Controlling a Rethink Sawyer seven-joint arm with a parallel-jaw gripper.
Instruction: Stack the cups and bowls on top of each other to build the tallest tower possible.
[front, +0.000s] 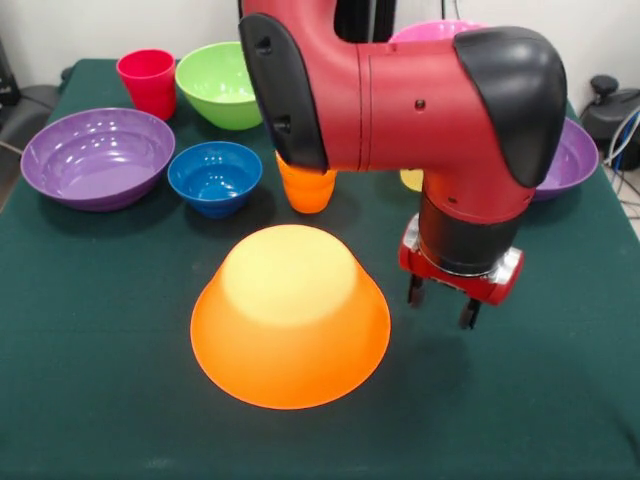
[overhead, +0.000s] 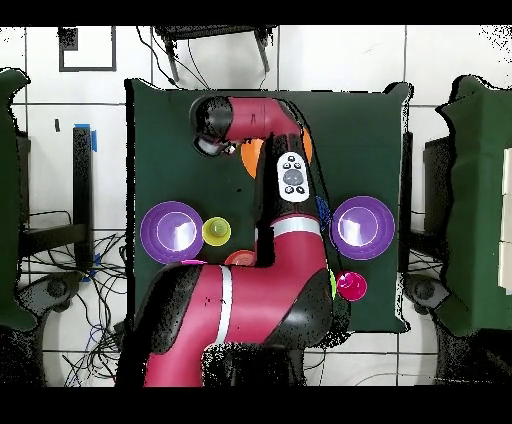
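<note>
A big yellow-orange bowl (front: 290, 315) lies upside down in the middle of the table; from above, only a sliver of it (overhead: 252, 155) shows beside the arm. My gripper (front: 440, 304) hangs just right of it, low over the cloth, open and empty. An orange cup (front: 307, 186) stands behind the bowl, partly hidden by the arm. At the back left are a red-pink cup (front: 150, 82), a green bowl (front: 215, 85), a purple bowl (front: 98, 157) and a small blue bowl (front: 214, 177). No tower stands anywhere.
A second purple bowl (front: 568, 160) sits at the right behind the arm, and a pink bowl (front: 440, 30) peeks out at the back. The yellow cup (overhead: 217, 231) stands next to a purple bowl (overhead: 172, 231). The green table (front: 560, 400) reaches the front edge.
</note>
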